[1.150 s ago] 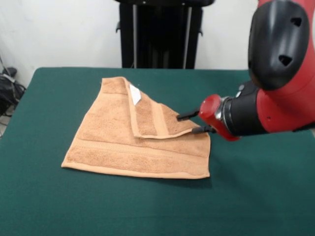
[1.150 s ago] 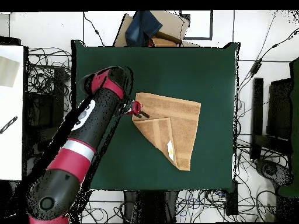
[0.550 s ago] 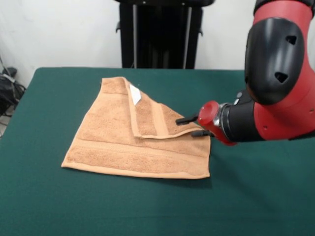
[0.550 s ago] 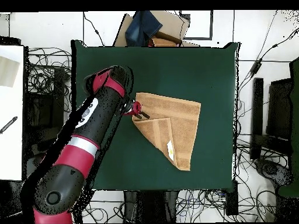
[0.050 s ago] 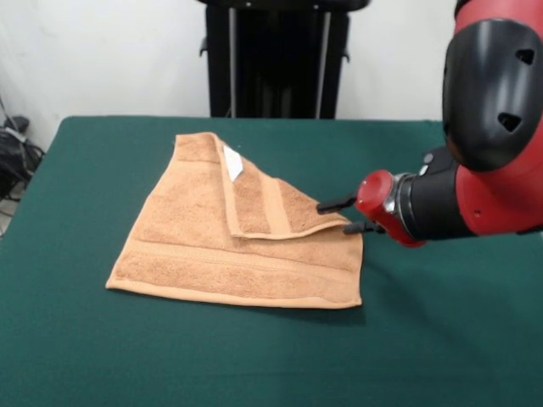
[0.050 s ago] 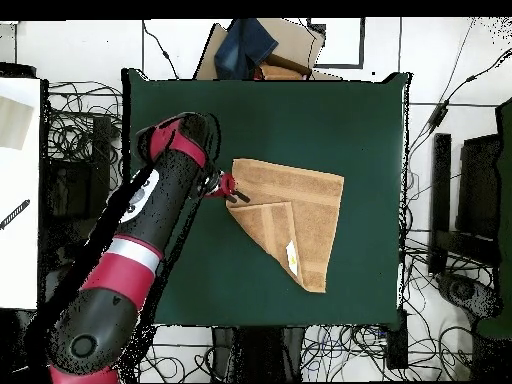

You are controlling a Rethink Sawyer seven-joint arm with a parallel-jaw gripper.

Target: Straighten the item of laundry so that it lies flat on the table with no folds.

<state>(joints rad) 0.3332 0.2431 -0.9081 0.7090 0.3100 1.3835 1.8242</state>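
Your end effector (image 5: 341,215) sits open beside the towel's (image 5: 204,246) folded corner (one flap doubled over, tag (image 5: 232,162) up), gripping nothing on the tabletop (image 5: 441,339).

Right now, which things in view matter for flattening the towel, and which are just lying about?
For the job:
- towel, one corner folded over, white tag showing
- green table
- gripper, open, at the folded corner's tip

Lying about:
- cardboard box with blue cloth, off the table
- cables on the floor
- black stand behind the table
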